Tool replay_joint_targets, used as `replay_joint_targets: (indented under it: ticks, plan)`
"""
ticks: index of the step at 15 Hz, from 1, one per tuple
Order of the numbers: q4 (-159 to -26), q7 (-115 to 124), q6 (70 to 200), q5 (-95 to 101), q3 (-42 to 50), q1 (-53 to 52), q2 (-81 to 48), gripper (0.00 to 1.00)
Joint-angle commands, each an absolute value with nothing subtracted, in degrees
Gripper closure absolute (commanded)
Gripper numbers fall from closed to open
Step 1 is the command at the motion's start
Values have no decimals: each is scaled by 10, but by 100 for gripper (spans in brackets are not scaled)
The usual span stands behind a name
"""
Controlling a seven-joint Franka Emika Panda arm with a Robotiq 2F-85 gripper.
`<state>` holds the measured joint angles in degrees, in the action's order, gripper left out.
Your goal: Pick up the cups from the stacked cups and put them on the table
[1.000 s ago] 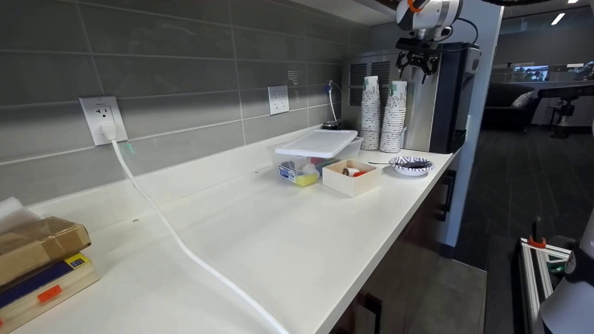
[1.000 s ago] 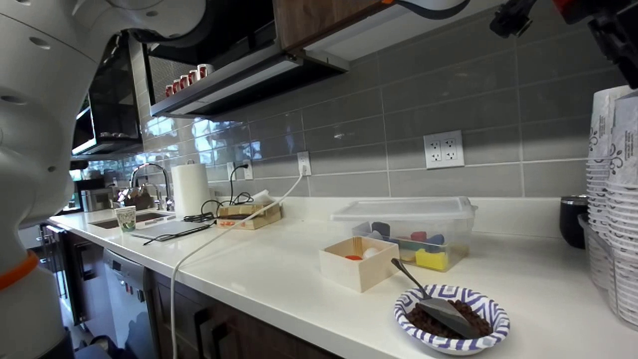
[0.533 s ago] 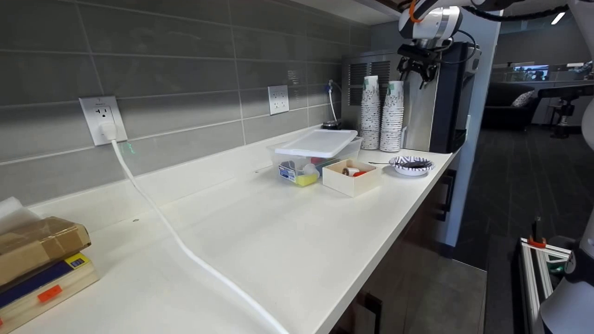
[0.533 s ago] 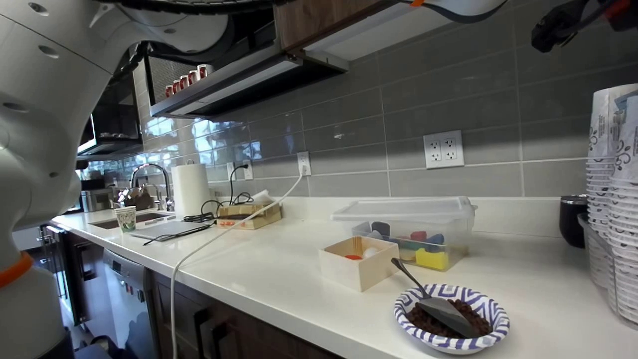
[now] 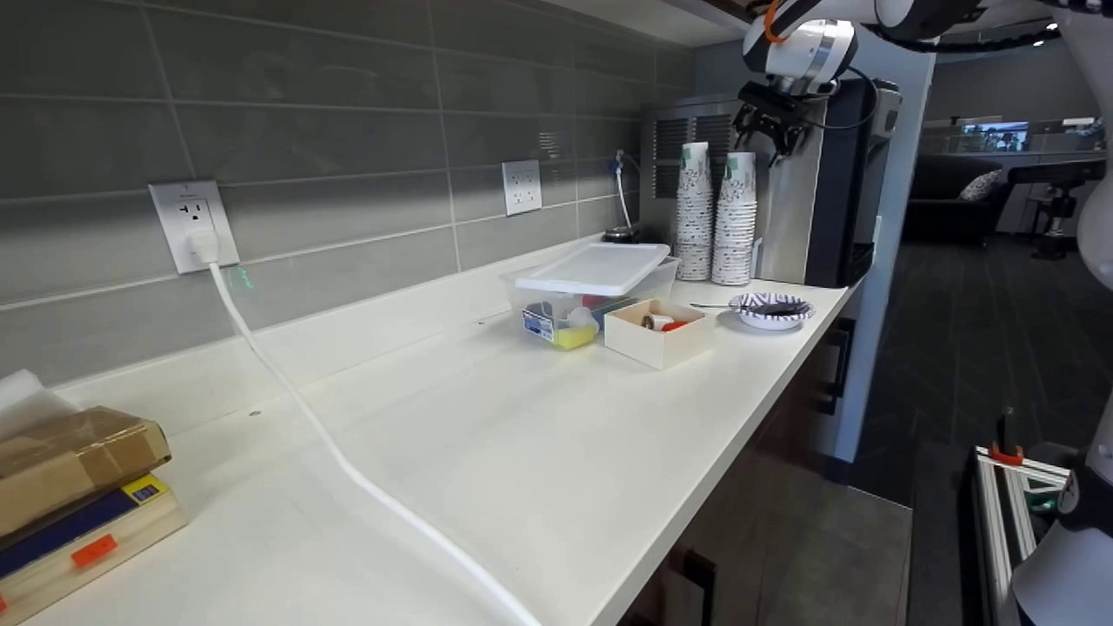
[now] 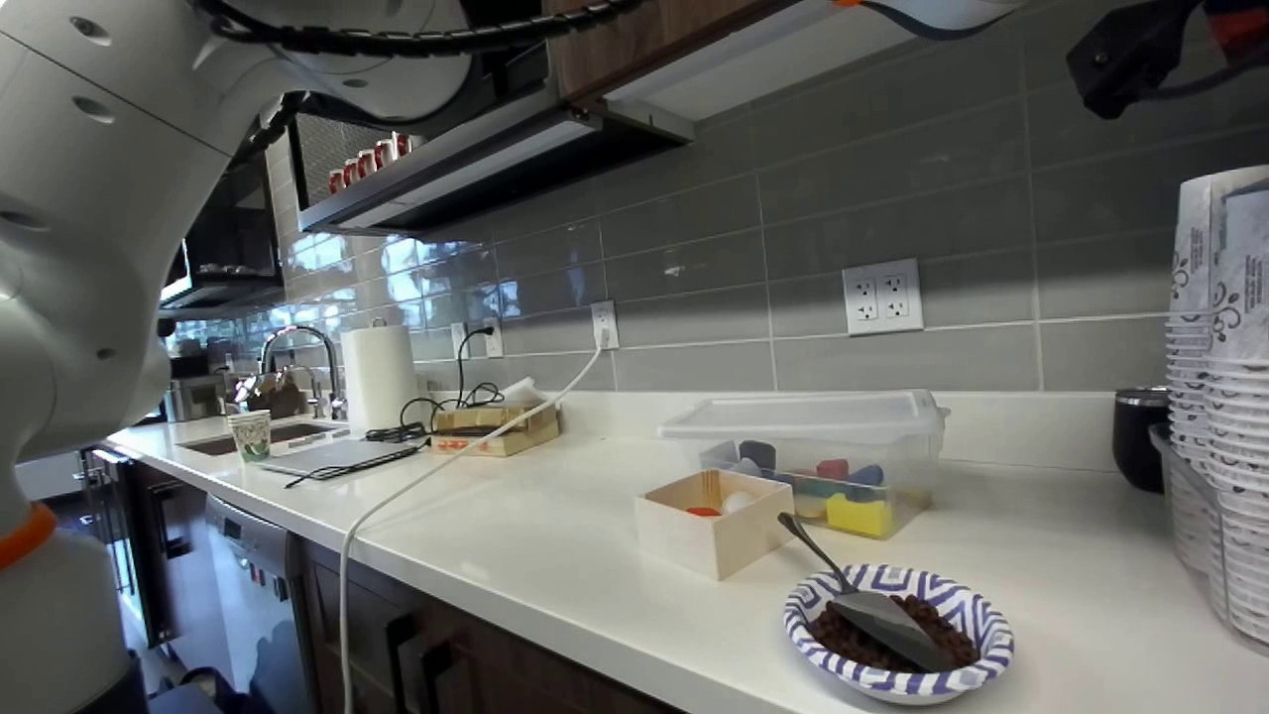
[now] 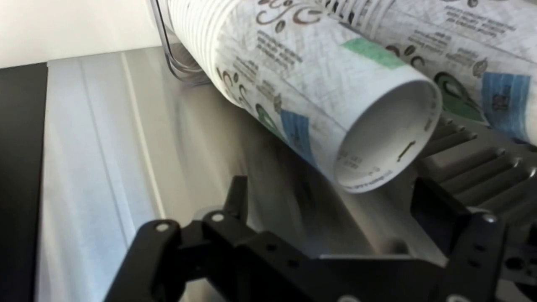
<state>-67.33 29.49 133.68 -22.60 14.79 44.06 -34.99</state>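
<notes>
Two tall stacks of upside-down white printed cups stand at the far end of the white table [image 5: 522,435]: a left stack [image 5: 694,213] and a right stack [image 5: 736,217]. A stack [image 6: 1239,397] shows at the right edge in an exterior view. My gripper [image 5: 756,149] is open and empty, tilted, just above and beside the right stack's top. In the wrist view the gripper [image 7: 329,182] has its fingers spread, with the nearer stack's top cup [image 7: 327,84] just ahead, its recessed base towards me. The other stack [image 7: 461,63] is beyond it, to the right.
A steel machine [image 5: 791,209] with a dark side stands behind the stacks. A patterned bowl [image 5: 769,311] with a scoop, a wooden box [image 5: 652,348] and a lidded clear bin [image 5: 600,269] stand in front. A dark tumbler [image 6: 1140,436] is near the stacks. A white cable crosses the counter.
My gripper has tilted and moved a little left, closer over the stacks. The right stack's top leaned to the right a second ago and is now straighter.
</notes>
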Motion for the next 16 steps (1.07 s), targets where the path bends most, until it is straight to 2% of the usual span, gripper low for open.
replay_joint_targets:
  ticks: [1, 2, 7, 8, 9, 10, 14, 16]
  plan:
    - [-700, 309, 1325, -223, 143, 422, -303, 25]
    - [-701, 308, 1325, -224, 141, 421, -300, 26]
    - [-745, 325, 1315, -221, 143, 391, -241, 67]
    - [-754, 328, 1312, -220, 144, 388, -232, 24]
    - [-762, 333, 1303, -220, 145, 386, -224, 28]
    - [-772, 338, 1296, -217, 147, 384, -215, 28]
    - [-792, 381, 1238, -186, 162, 377, -191, 1]
    - [-796, 407, 1219, -154, 172, 369, -184, 0]
